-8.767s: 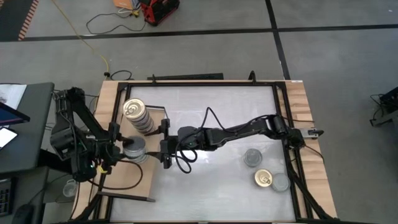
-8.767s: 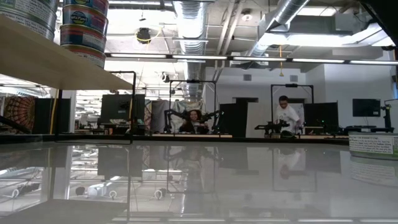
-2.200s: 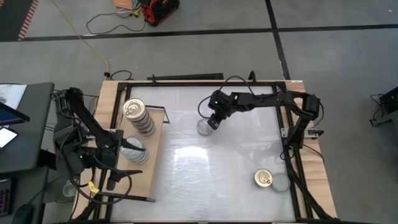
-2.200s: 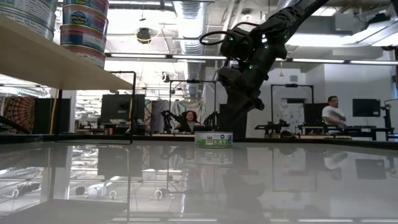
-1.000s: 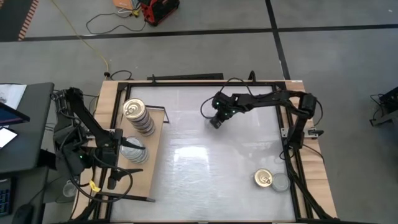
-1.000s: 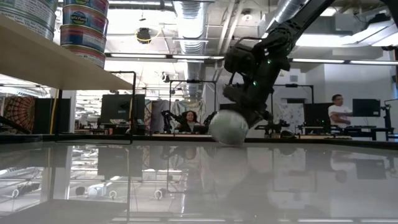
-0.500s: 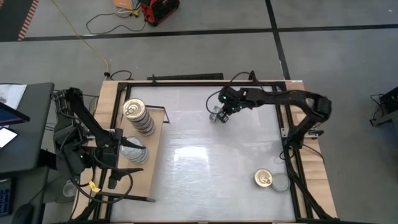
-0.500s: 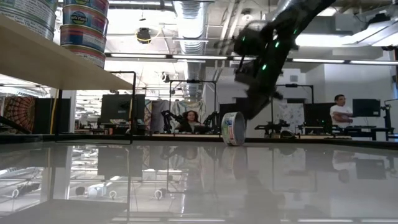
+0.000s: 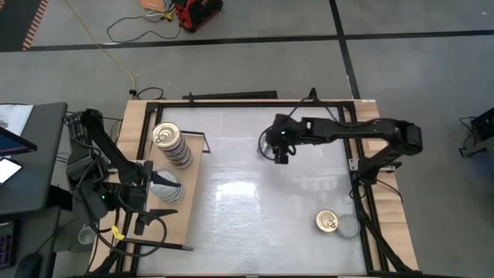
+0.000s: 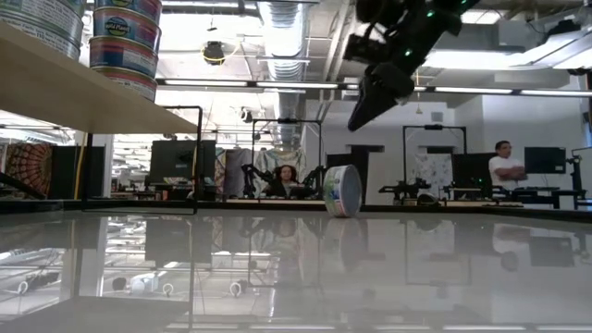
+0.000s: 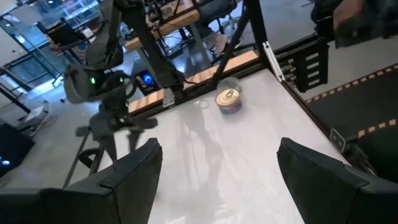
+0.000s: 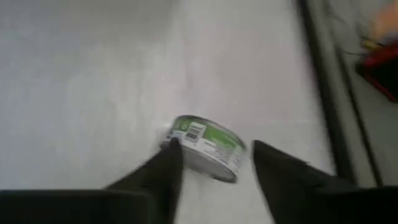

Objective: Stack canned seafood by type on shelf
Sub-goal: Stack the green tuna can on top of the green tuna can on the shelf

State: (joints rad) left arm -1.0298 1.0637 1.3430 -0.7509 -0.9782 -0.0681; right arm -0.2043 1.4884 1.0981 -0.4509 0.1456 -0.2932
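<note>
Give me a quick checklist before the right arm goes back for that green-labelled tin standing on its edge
1. Green-labelled round tin lying flat: not ok, it stands on its edge.
2. Right gripper released: ok, fingers spread, lifted above the tin.
3. Tin at rest: cannot tell.
4. Left gripper out of the way: ok, open by the light wooden shelf.
5. Gold-topped stack upright on the shelf: ok.
</note>
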